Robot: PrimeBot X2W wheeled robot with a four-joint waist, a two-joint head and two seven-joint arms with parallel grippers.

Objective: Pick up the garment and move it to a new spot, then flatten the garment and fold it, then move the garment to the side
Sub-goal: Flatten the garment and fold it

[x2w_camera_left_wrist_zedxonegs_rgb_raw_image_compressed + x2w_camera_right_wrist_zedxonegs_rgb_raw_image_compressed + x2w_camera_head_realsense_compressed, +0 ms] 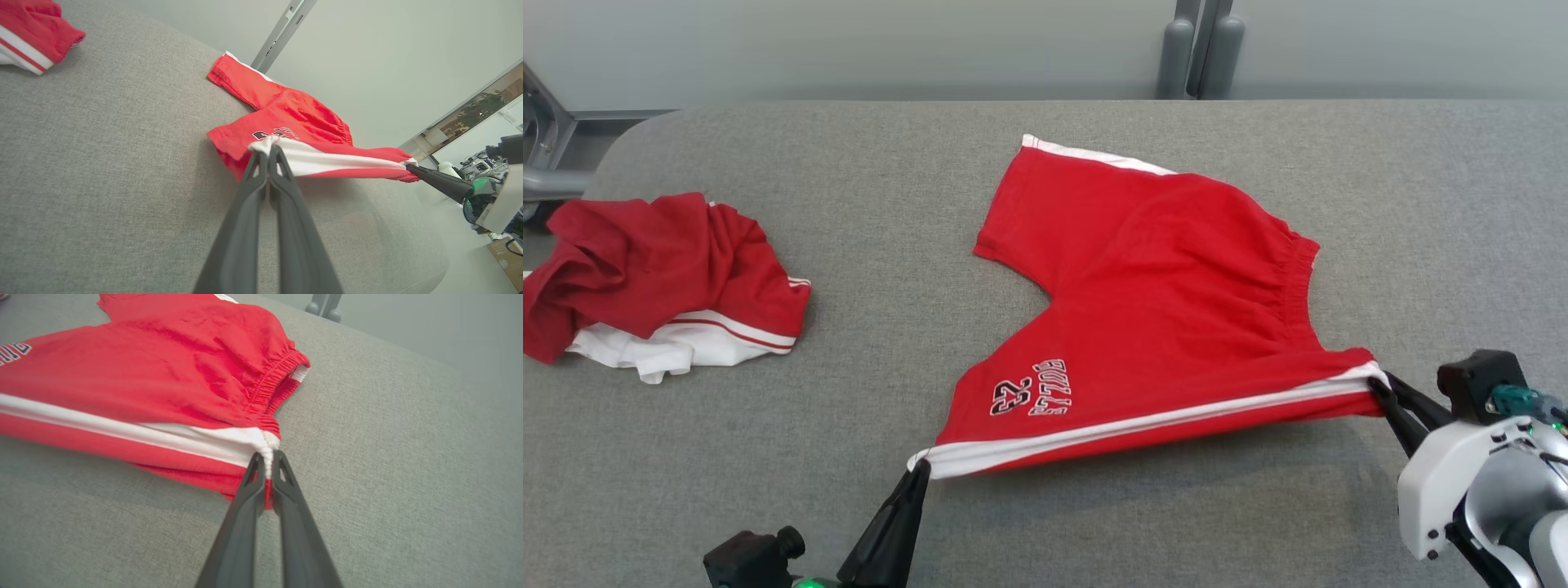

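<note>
Garment, red shorts with a white side stripe: pinched at both ends of the near edge and stretched taut, left to right, across the middle and right of the grey table. Gripped at the near left by the left gripper, pressed together on the hem corner where the stripe ends. Gripped at the near right by the right gripper, likewise clamped on a small bunch of white stripe at the waistband end. Between the two, raised just off the table along the striped edge, with a shadow beneath. Beyond that, lying flat, with legs toward the left and waistband toward the right. Gripped edge running left to right, about equally near to both arms. Judged ready for a fold away toward the far side, calling for matched travel from both ends to keep the edge straight. Well apart at the far left, a heap of other red and white clothes.
</note>
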